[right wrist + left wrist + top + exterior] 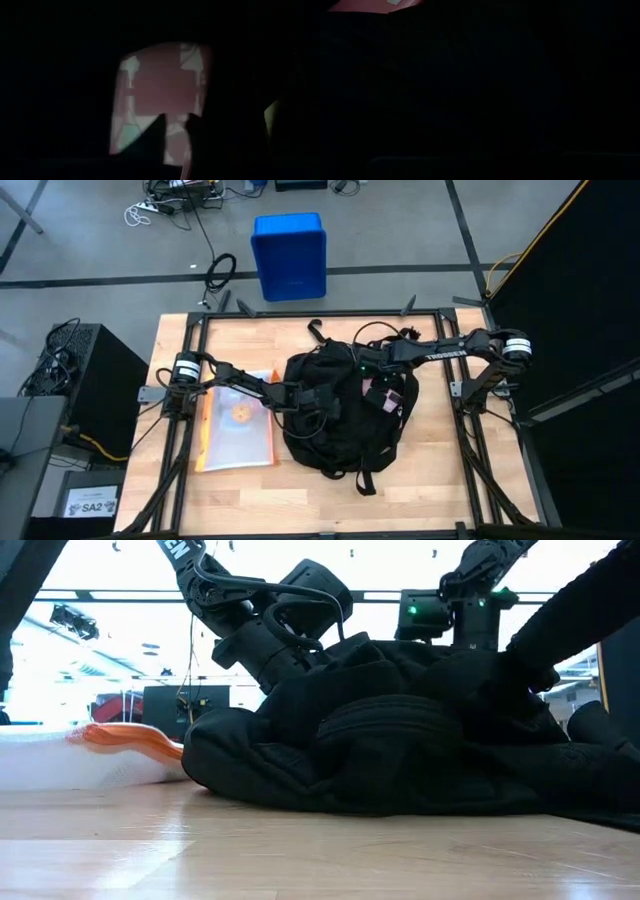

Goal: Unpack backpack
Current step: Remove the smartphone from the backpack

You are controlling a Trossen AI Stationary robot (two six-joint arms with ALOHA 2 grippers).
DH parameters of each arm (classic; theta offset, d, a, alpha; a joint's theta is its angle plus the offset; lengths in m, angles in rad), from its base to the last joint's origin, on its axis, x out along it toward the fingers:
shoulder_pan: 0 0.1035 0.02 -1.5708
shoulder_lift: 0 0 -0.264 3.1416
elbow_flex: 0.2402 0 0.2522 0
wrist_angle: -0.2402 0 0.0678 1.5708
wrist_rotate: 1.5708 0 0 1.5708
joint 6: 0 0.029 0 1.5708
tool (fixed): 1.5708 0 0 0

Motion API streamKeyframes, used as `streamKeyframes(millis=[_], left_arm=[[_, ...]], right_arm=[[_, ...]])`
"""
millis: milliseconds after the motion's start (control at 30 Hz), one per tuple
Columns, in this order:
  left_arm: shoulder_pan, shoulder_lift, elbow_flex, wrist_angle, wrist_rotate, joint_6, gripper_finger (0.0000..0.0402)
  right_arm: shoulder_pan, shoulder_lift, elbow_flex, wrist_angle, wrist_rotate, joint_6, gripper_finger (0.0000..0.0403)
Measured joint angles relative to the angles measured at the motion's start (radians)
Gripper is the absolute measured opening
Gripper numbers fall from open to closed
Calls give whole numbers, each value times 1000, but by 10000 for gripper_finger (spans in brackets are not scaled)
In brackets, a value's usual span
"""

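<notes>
Backpack (330,415) lies flat at the middle of the desk (430,490), black, slumped, straps trailing toward the near edge. Low view shows it as a soft heap, bulging, so by my reckoning there are contents left in it.

One item is already out, it seems: a clear plastic pouch (237,433) with orange trim lies on the desk just beside the backpack, under the left arm. Whether it came from the backpack I cannot say from these pictures.

Left claw (322,402) is at the backpack's left side, pressed into the fabric. Its fingers are hidden in black cloth; it is clenched, probably pinching the fabric to hold the opening, but what it holds cannot be seen. Left wrist view is almost all dark, with only a sliver of pink at one corner.

Right claw (385,395) reaches down into the open top of the backpack. Its wrist view looks into the dark interior at a pink and white patterned thing (160,95), with the dark fingers (156,132) set close against it. The claw is clenched; it seems to have nipped that pink thing, though the contact itself is not clear.

Judgement: early to middle of the job. The pink thing is not yet lifted clear. Blue crate (289,255) stands on the floor beyond the desk.
</notes>
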Motion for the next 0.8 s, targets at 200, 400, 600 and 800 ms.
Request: streamKeyframes(millis=[200, 400, 600, 800], left_arm=[[0, 0, 0, -1, 0, 0, 0], [0, -1, 0, -17, 0, -4, 0], [0, -2, 1, -45, 0, -16, 0], [0, -4, 3, -99, 0, -50, 0]], right_arm=[[6, -2, 14, -20, -38, 2, 21], [31, -3, -49, -30, -113, 4, 98], [102, -3, -100, -25, -113, 84, 227], [170, -11, -173, 115, -88, 194, 354]])
